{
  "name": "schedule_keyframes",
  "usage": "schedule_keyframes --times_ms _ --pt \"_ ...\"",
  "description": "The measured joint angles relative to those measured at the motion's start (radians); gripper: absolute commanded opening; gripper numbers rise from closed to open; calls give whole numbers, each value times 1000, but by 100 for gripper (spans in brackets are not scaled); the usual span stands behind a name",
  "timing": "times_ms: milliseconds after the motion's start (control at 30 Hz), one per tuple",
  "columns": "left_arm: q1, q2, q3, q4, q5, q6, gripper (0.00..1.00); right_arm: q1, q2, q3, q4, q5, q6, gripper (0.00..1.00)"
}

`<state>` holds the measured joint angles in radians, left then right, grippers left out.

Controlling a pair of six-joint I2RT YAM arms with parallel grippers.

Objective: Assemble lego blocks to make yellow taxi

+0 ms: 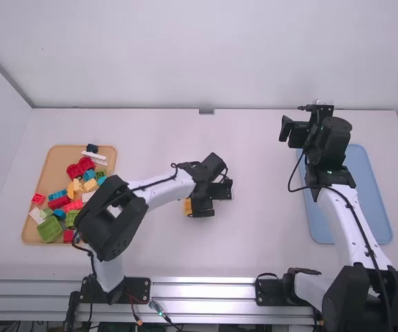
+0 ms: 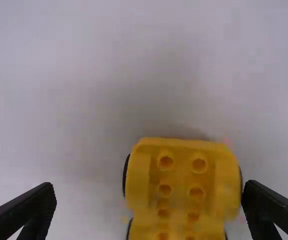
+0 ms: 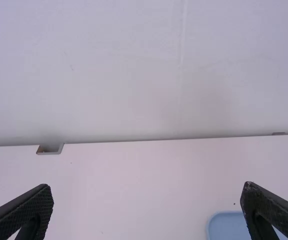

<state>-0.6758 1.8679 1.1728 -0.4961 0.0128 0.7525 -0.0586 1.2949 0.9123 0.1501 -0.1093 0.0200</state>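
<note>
I have the left end effector (image 1: 213, 196) pointed down over the middle of the counter (image 1: 271, 228), its fingers wide on either side of the yellow LEGO car base (image 2: 176, 185). One finger stands at the base's side, though I cannot tell whether they touch; the other stands apart from it. The base lies on the counter and shows paired round studs and dark, wheel-like edges (image 2: 126, 175).

I have the right end effector (image 1: 296, 128) raised toward the far side of the counter, its fingers wide with nothing between them. The blue tray (image 1: 375, 197) lies at the right, partly behind the right arm (image 1: 344, 214).

At the far left, beyond the left arm (image 1: 161, 190), the orange tray (image 1: 55, 158) holds loose red, blue, green, yellow and white LEGO blocks, among them a green block (image 1: 50, 229) at its near side.
</note>
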Motion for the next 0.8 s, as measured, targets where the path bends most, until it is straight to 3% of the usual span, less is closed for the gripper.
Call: schedule_keyframes --times_ms 167,367,633,800 --pt "82 -200 0 31 -40 0 99 0 0 0 3 0 0 99" --pt "311 -385 76 -6 -207 8 99 2 0 0 4 0 2 99" --pt "649 -399 225 -246 -116 -19 99 2 0 0 4 1 4 99" --pt "874 -309 306 -322 -65 -13 99 3 0 0 4 0 7 99"
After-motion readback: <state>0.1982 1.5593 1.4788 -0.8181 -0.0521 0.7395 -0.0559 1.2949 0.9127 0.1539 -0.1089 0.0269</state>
